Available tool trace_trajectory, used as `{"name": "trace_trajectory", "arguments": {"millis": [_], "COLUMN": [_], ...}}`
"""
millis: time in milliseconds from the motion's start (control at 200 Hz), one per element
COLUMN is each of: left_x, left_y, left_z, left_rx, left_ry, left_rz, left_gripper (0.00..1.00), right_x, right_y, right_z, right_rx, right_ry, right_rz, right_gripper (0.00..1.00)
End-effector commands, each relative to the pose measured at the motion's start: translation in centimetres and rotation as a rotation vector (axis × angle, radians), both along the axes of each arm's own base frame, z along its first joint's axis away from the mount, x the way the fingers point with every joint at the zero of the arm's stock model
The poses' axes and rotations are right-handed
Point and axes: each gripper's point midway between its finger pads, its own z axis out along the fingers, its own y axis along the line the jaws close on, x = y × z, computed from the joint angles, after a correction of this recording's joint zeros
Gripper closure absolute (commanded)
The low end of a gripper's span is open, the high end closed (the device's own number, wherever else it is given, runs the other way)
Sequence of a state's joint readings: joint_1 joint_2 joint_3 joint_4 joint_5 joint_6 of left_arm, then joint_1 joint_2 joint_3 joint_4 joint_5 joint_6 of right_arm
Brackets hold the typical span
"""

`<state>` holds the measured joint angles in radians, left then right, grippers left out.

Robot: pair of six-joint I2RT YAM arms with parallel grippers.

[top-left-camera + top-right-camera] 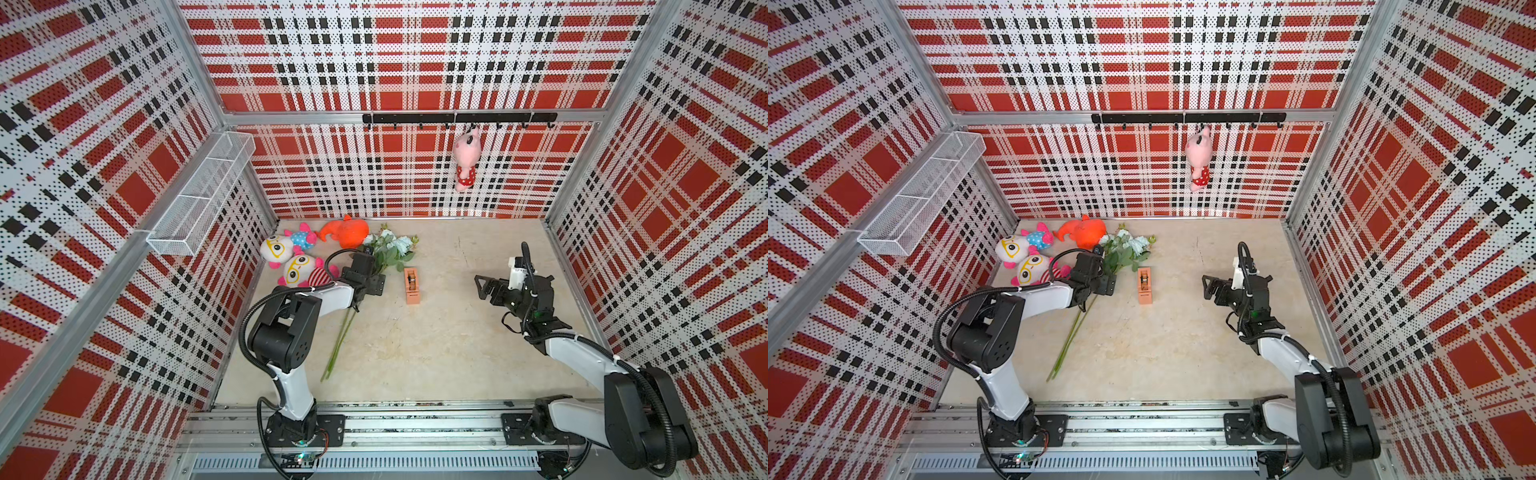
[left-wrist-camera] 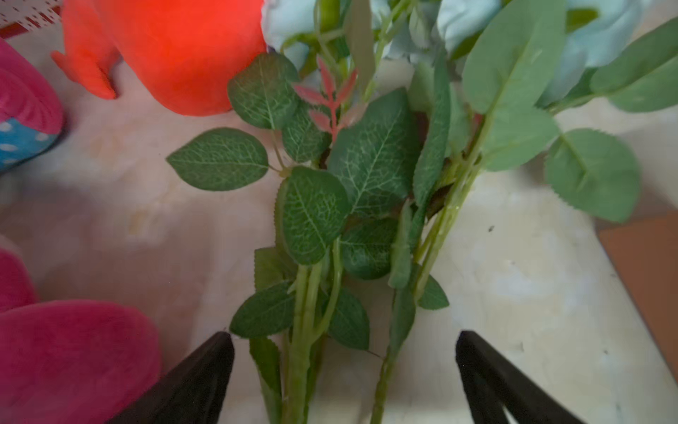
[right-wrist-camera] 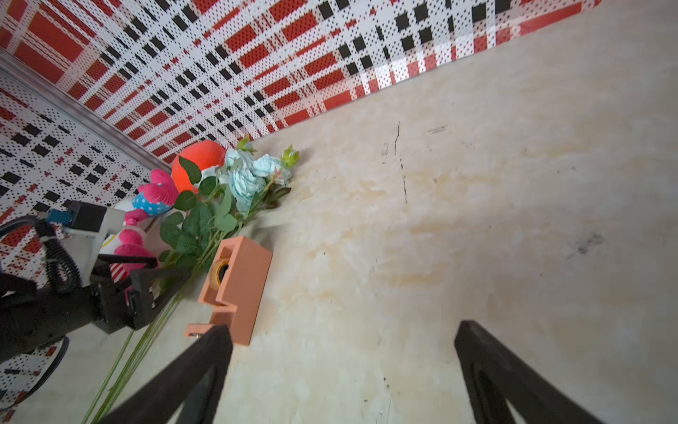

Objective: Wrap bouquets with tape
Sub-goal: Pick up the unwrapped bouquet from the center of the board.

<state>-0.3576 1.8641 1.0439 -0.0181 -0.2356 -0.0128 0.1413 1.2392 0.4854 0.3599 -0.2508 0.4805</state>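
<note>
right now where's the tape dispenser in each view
Top view: tape dispenser near picture centre, just beside the bouquet.
Top view: same spot.
Left wrist: only a tan corner beyond the leaves, probably it.
Right wrist: whole, beside the stems.
Shared landmark: the bouquet.

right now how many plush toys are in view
4: pink toy hanging from the hook rail; orange toy beside the bouquet; two glasses-wearing toys in the corner next to it. Some may be hidden.
</note>
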Motion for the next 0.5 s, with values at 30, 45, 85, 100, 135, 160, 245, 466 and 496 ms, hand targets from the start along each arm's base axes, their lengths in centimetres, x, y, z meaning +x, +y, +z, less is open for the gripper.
{"name": "trace_trajectory", "arguments": {"millis": [30, 45, 85, 100, 135, 160, 245, 466, 496], "left_x": [-0.3, -0.3, -0.3, -0.3, -0.3, -0.3, -0.3, -0.7, -0.6], "left_y": [-0.4, -0.3, -0.2, -0.2, 0.0, 0.1, -0.1, -0.5, -0.4], "left_z": [-2.3, -2.5, -3.1, -3.4, -3.8, -4.2, -4.6, -7.0, -7.1], "left_rx": [0.023, 0.026, 0.031, 0.030, 0.026, 0.025, 0.020, 0.032, 0.032], "left_ry": [0.120, 0.128, 0.150, 0.158, 0.175, 0.188, 0.215, 0.310, 0.324], "left_rz": [-0.059, -0.058, -0.057, -0.054, -0.053, -0.046, -0.055, -0.069, -0.064], "left_gripper": [0.05, 0.05, 0.09, 0.12, 0.17, 0.22, 0.27, 0.43, 0.47], "right_x": [0.0, 0.0, 0.0, 0.0, 0.0, 0.0, -0.1, -0.1, 0.0], "right_y": [0.5, 0.5, 0.6, 0.6, 0.7, 0.8, 0.9, 1.2, 1.2], "right_z": [-0.3, -0.4, -0.5, -0.5, -0.6, -0.7, -1.0, -1.2, -1.1], "right_rx": [0.014, 0.015, 0.019, 0.021, 0.024, 0.026, 0.033, 0.049, 0.052], "right_ry": [0.023, 0.025, 0.028, 0.029, 0.034, 0.034, 0.045, 0.052, 0.050], "right_rz": [0.018, 0.018, 0.020, 0.022, 0.027, 0.032, 0.035, 0.043, 0.045], "right_gripper": [0.00, 0.00, 0.00, 0.00, 0.00, 0.00, 0.00, 0.00, 0.00]}}
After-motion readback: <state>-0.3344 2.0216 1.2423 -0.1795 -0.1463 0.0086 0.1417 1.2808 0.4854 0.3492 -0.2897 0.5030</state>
